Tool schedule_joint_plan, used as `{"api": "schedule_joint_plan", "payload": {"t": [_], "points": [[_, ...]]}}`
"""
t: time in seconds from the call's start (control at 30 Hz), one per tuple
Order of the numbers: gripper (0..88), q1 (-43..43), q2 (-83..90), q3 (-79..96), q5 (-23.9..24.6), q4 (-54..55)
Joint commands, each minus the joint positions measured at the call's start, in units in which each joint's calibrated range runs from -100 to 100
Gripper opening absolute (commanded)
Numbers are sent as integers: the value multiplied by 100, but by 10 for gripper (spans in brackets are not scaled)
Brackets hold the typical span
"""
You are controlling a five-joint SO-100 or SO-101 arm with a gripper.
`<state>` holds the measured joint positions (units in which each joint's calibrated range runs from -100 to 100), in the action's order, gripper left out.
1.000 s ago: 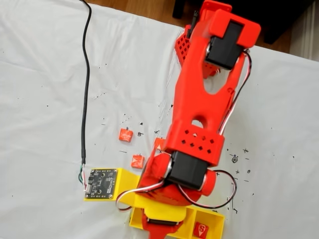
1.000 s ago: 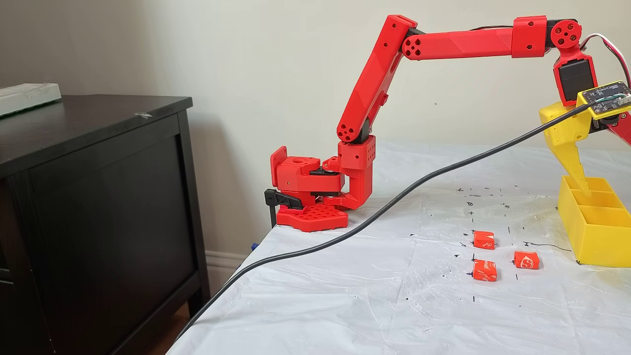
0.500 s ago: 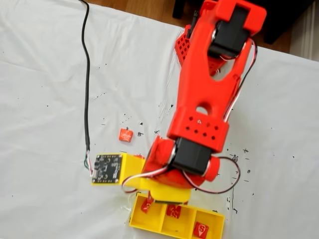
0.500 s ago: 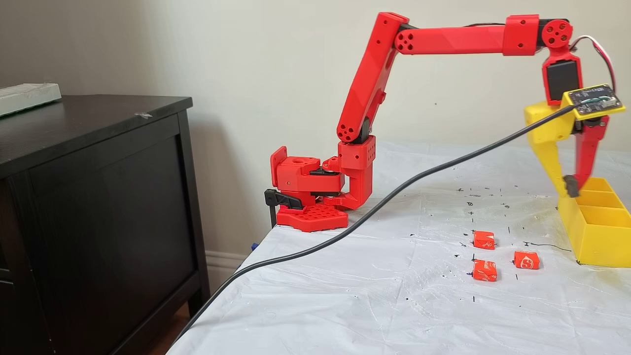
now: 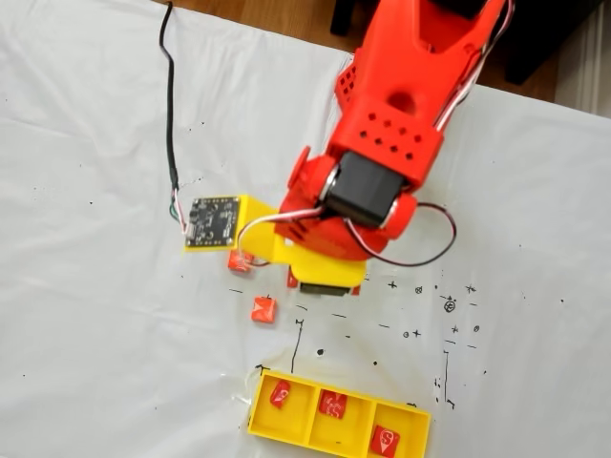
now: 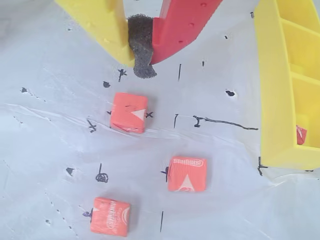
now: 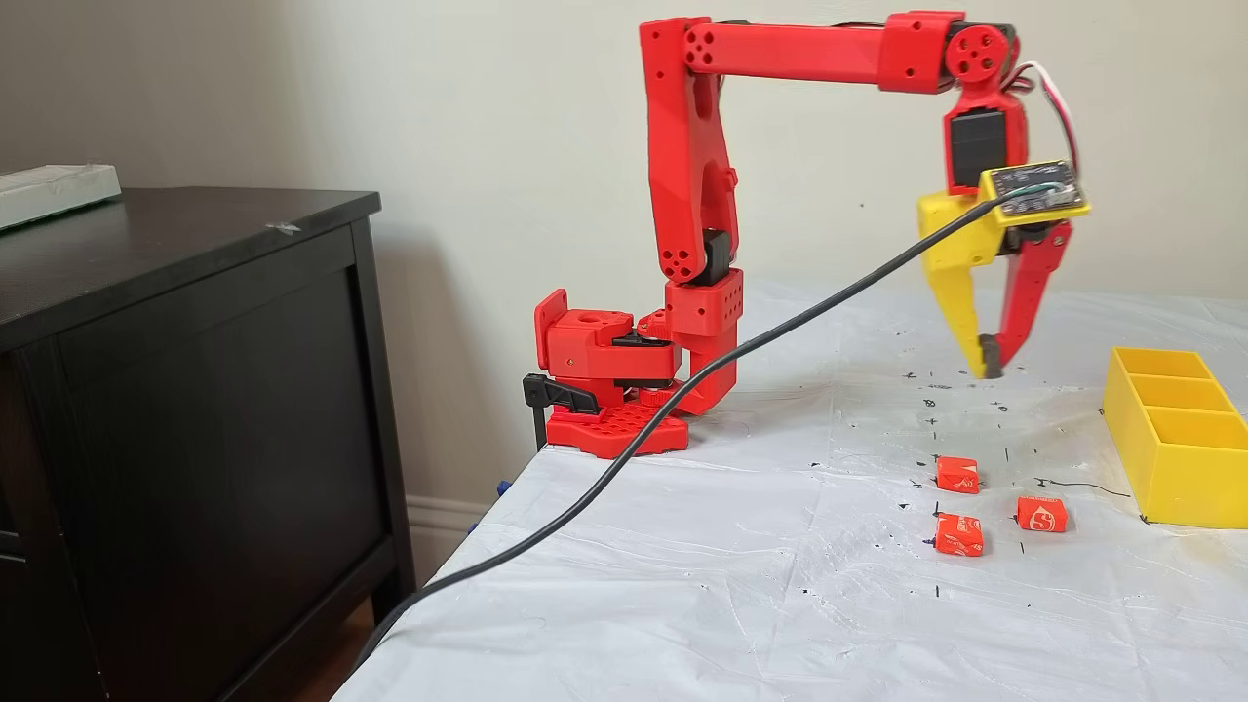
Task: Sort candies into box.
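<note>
Three red-orange candies lie loose on the white sheet: one [image 6: 129,112] just below my fingertips, one [image 6: 187,173] beside the box, one [image 6: 110,216] farthest from me. From the side they show as a close group [image 7: 957,474], [image 7: 1041,514], [image 7: 958,534]. The yellow box [image 5: 310,439] holds one candy per compartment [image 5: 280,393], [image 5: 332,404], [image 5: 385,441]. My gripper [image 7: 987,369], one yellow and one red finger, hangs shut and empty above the sheet, left of the box [image 7: 1175,478]. In the wrist view its tips [image 6: 142,62] meet on a grey foam pad.
A black cable [image 7: 682,390] runs from the circuit board [image 5: 212,221] on my wrist across the table and off its left edge. The red arm base [image 7: 614,390] is clamped partway along the table's left edge. A dark cabinet [image 7: 195,390] stands beside the table.
The gripper rose out of the box, closed, and swung back toward the base to hang above the loose candies. The left compartment, covered before, now shows a candy.
</note>
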<state>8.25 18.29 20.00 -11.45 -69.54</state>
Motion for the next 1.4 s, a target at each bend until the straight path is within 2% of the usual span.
{"api": "schedule_joint_plan", "payload": {"t": [0.0, 0.1, 0.13, 0.27, 0.57, 1.37], "points": [[2, 18, 674, 335, -54, 262], [54, 117, 453, 517, -54, 368], [122, 162, 309, 599, -54, 450], [221, 199, 275, 799, -107, 688], [326, 208, 199, 1081, -254, 737], [315, 307, -412, 1528, -337, 1318]]}}
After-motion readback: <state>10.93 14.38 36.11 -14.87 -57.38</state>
